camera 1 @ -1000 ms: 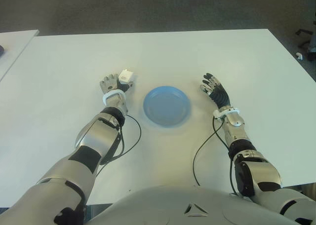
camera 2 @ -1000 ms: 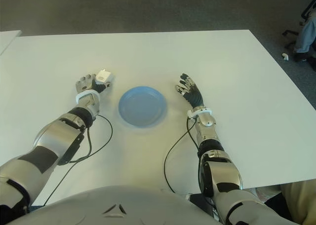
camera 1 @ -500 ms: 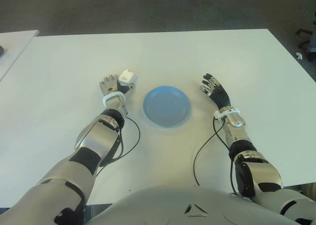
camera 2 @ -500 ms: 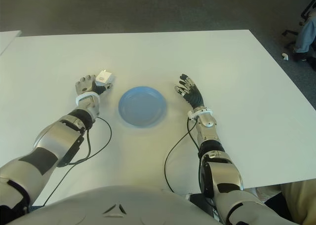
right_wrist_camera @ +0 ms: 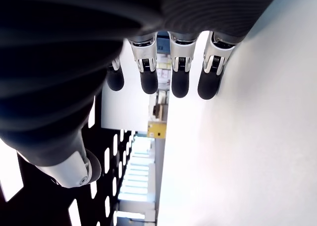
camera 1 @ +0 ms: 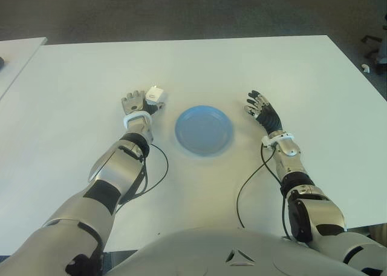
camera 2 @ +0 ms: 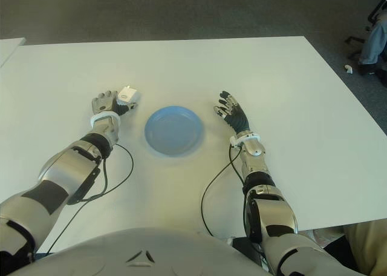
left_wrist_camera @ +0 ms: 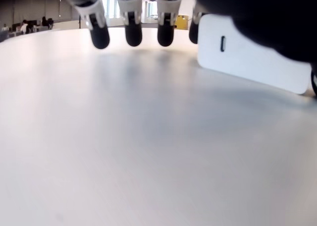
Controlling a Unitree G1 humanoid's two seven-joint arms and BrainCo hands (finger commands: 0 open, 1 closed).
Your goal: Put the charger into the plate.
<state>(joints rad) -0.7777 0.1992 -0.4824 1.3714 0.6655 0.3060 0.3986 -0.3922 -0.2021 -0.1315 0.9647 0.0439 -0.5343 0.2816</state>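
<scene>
The white charger (camera 1: pixel 155 95) shows left of the blue plate (camera 1: pixel 204 130), prongs pointing up. My left hand (camera 1: pixel 136 102) is at the charger's left side. In the left wrist view the charger (left_wrist_camera: pixel 250 52) sits between the index fingertip and the dark thumb, which covers its upper edge; the other fingertips (left_wrist_camera: pixel 132 31) hang straight beside it. A soft shadow lies on the table just under the charger, and I cannot tell whether it touches the surface. My right hand (camera 1: pixel 260 106) shows to the right of the plate, fingers spread and holding nothing.
The white table (camera 1: pixel 242 64) stretches well beyond both hands. Black cables (camera 1: pixel 251 179) trail from each wrist toward my body. A second white table edge (camera 1: pixel 18 46) shows at the far left, and dark floor lies beyond the back edge.
My left wrist and forearm have shifted slightly to the left; the charger stays in almost the same spot. The right hand has not moved.
</scene>
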